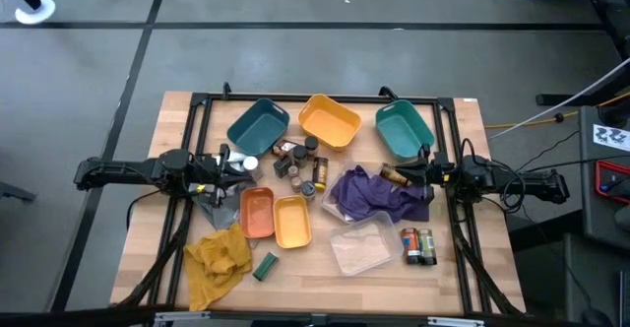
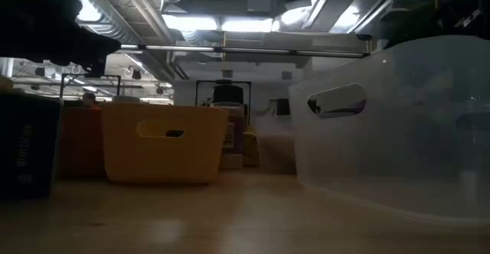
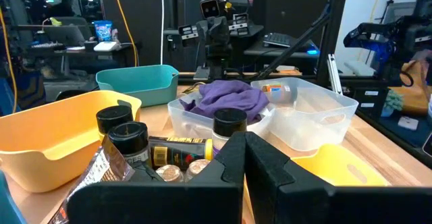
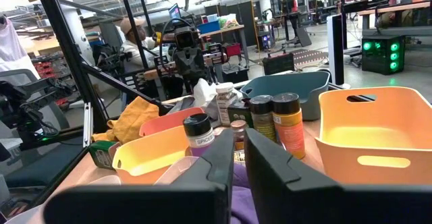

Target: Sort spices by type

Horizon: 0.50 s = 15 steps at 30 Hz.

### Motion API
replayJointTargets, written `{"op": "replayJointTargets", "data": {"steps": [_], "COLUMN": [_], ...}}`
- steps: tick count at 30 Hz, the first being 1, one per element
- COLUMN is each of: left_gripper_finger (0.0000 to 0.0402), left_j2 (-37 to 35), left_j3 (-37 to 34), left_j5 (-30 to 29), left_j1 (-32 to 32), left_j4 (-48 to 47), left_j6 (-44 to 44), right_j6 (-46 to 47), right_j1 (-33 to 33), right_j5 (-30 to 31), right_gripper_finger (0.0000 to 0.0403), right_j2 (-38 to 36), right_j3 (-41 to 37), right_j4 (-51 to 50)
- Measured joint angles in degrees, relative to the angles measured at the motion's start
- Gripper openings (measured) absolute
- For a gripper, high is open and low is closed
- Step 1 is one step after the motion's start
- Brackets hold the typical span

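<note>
- Both pincers are pressed together on nothing: my left gripper [image 1: 239, 171] sits high at the left of the spice cluster, my right gripper [image 1: 404, 176] at the far side of the purple cloth [image 1: 374, 194], each facing the middle. I take this as a waiting pose before the first pick.
- Across the cluster from my left fingers [image 3: 233, 158], a yellow-labelled jar [image 3: 177, 150] lies on its side, long axis flat on the table and running across my view, its cap end hidden from me.
- Beside it or nearer, black-lidded jars [image 3: 128, 140] stand upright, lids up, easy to pinch from the sides, I judge.
- Past those sits the clear tub [image 3: 304, 113], holding part of the cloth.
- Farther off, near the table's right front corner, two jars [image 1: 417, 245] lie side by side, well apart from the cluster.
- Farthest, the teal tray [image 1: 258, 125], orange tray [image 1: 330, 120] and second teal tray [image 1: 404, 128] line the back, probably as sorting bins.
</note>
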Motion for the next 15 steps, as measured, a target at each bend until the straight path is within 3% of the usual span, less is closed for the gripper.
{"op": "replayJointTargets", "data": {"steps": [15], "left_gripper_finger": [0.0], "left_j2": [0.0], "left_j3": [0.0], "left_j5": [0.0], "left_j1": [0.0], "left_j4": [0.0], "left_j6": [0.1], "right_j6": [0.2], "right_j1": [0.0], "right_j5": [0.0], "right_gripper_finger": [0.0039], "right_j2": [0.0], "right_j3": [0.0], "right_j4": [0.7]}}
